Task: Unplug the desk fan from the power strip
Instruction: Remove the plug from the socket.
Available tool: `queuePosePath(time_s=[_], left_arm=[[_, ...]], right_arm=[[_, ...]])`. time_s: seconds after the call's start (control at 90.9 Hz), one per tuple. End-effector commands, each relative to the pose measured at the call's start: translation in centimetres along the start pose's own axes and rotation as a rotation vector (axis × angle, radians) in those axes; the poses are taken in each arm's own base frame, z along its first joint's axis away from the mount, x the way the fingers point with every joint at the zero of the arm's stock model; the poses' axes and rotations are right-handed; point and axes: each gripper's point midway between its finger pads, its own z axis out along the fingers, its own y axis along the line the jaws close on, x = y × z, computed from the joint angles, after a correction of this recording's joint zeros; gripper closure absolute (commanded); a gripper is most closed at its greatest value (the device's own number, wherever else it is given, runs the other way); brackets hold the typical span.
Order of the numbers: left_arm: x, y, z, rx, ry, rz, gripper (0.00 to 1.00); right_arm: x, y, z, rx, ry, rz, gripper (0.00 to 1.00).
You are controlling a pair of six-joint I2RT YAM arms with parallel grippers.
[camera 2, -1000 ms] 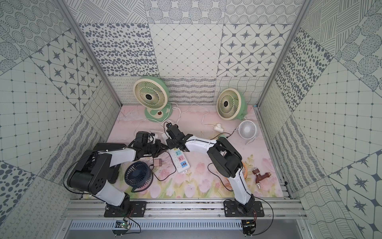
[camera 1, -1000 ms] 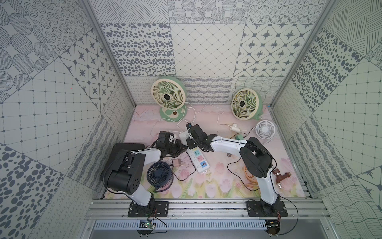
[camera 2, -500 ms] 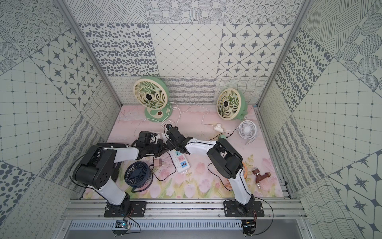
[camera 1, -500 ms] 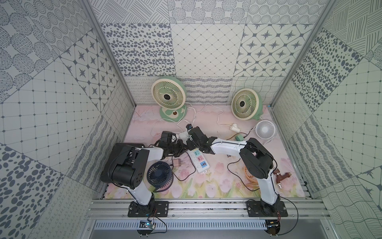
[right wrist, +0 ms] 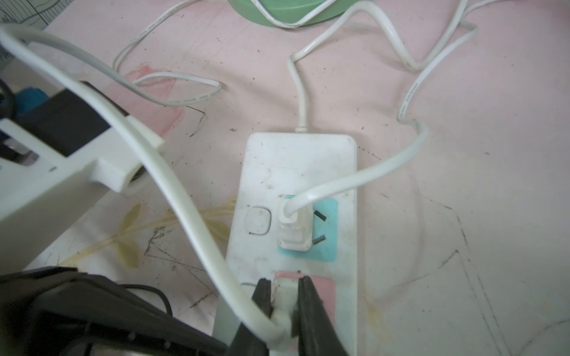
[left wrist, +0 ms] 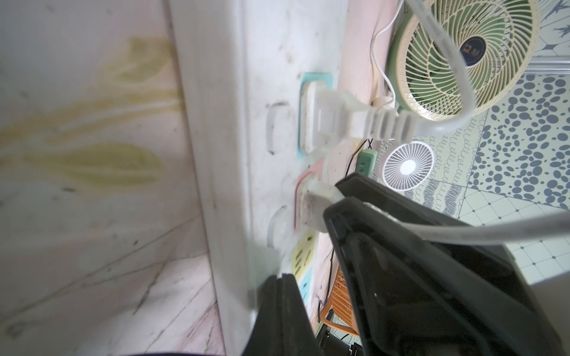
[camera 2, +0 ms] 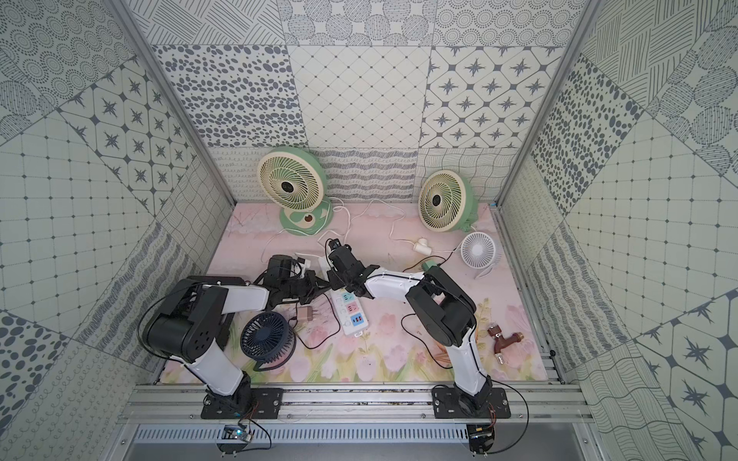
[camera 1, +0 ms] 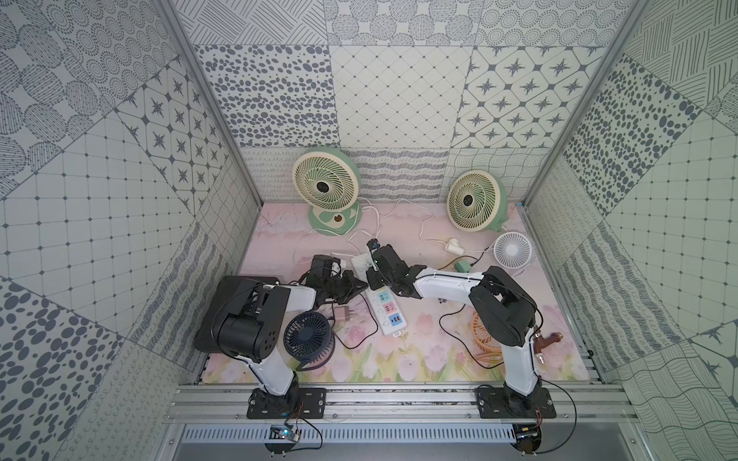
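Pink floral mat [camera 1: 439, 223] carries the power strip [camera 1: 386, 316] mid-table in both top views. Left wrist: left gripper [left wrist: 280, 279], fingers together, against the strip's side. Right wrist: right gripper [right wrist: 284, 289] clamped on the white plug [right wrist: 283, 308] in the pink socket [right wrist: 320, 289].

white cord [right wrist: 175, 189] arcing over power strip [right wrist: 296, 166], second plug [right wrist: 294, 234] close beside the held plug [right wrist: 285, 296], bare mat [right wrist: 447, 215] alongside

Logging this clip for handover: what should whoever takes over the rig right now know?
Right gripper: shut on the white plug in the pink socket of the power strip.
Left gripper: shut, tips against the strip's edge.
Done: plug gripped.
Left to do: pull it out; it looks seated.
A second plug sits in the blue socket.
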Motion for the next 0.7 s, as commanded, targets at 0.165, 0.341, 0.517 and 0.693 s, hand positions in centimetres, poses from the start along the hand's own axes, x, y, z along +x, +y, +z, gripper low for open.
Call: queuePosePath(time_s=[0.165, 0.341, 0.517, 0.693], left_arm=[[0.8, 2.5, 0.0, -0.074, 0.013, -0.049, 1.0], [0.7, 2.9, 0.2, -0.081, 0.016, -0.056, 1.0], [0.9, 3.3, 0.2, -0.09, 0.018, -0.061, 1.0], [0.9, 3.5, 0.3, -0.1, 0.02, -0.061, 1.0]], right_arm=[[-1.9, 1.7, -0.9, 0.055, -0.057, -0.107, 1.0], [-2.0, 0.2, -1.2, -0.018, -0.064, 0.047, 1.0], [-1.7, 1.3, -1.0, -0.026, -0.048, 0.016, 1.0], [-1.9, 2.3, -1.2, 0.061, -0.055, -0.114, 1.0]])
